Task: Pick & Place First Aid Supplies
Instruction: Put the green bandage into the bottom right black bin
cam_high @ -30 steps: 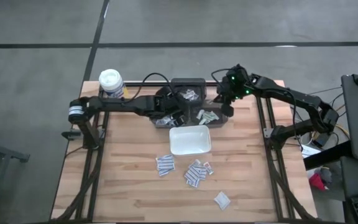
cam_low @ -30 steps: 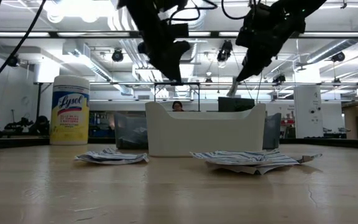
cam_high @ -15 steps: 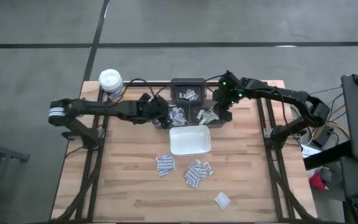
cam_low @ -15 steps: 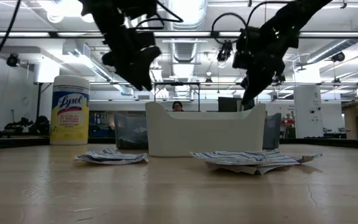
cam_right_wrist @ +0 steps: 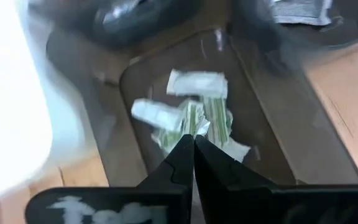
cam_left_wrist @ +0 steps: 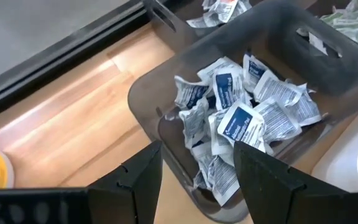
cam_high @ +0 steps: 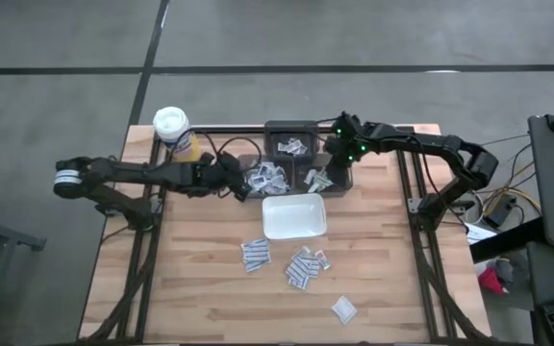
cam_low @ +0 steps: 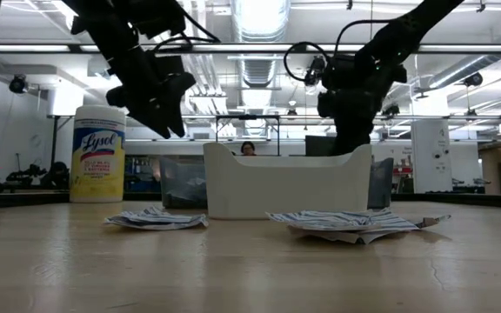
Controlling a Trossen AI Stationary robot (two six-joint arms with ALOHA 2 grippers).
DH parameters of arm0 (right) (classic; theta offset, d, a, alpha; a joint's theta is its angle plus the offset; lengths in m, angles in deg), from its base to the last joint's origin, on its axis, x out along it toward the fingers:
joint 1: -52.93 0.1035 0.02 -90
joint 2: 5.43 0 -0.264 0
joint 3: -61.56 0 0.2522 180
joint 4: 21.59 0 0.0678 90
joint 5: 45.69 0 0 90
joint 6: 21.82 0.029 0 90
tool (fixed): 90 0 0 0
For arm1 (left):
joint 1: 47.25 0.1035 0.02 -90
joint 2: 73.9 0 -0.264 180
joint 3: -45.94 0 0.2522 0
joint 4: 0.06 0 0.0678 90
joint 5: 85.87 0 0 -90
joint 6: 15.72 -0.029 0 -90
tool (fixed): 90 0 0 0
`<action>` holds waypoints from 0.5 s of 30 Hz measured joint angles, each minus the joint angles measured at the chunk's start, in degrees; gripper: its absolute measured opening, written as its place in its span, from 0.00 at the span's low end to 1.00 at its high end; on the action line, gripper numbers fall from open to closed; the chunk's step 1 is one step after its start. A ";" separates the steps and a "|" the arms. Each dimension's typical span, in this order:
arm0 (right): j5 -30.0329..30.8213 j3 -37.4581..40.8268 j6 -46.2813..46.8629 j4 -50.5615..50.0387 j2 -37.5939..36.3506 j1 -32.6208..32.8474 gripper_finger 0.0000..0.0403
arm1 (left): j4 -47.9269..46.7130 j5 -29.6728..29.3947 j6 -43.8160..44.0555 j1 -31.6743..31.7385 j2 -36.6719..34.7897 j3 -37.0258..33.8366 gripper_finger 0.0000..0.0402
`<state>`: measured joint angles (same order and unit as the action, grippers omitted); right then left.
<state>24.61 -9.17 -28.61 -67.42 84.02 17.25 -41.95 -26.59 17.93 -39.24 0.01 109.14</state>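
Above wooden table (cam_high: 190, 279), left gripper (cam_left_wrist: 194, 177) jaws apart, right gripper (cam_right_wrist: 193, 163) jaws together.

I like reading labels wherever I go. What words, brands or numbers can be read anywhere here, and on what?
"Lysol": on the yellow canister, low view.
Small print below that brand name: too small to read.
Blue print on the packets in the dark bin: blurred, unreadable.
Striped packets on the table: no legible text.
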 joint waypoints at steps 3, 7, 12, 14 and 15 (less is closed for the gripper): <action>-0.04 0.00 6.05 2.23 -0.02 -0.08 0.02 | 1.40 0.05 0.35 -0.02 0.02 -1.02 0.49; -1.75 0.06 13.18 3.55 0.09 -0.55 0.02 | 1.59 0.03 0.37 -0.02 0.02 -1.26 0.49; -3.05 2.55 22.01 10.67 0.24 -0.59 0.02 | 1.66 0.00 -0.33 -0.02 0.02 -1.39 0.49; -3.46 3.92 25.62 14.00 0.24 -0.60 0.02 | 1.57 0.00 -0.35 -0.02 0.02 -1.62 0.49; -3.48 4.40 26.92 14.91 0.24 -0.61 0.02 | 1.60 0.00 -0.35 -0.02 0.04 -1.73 0.49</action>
<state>21.13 -4.77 -1.69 -52.51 84.26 16.64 -40.35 -26.59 17.58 -39.26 0.06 107.41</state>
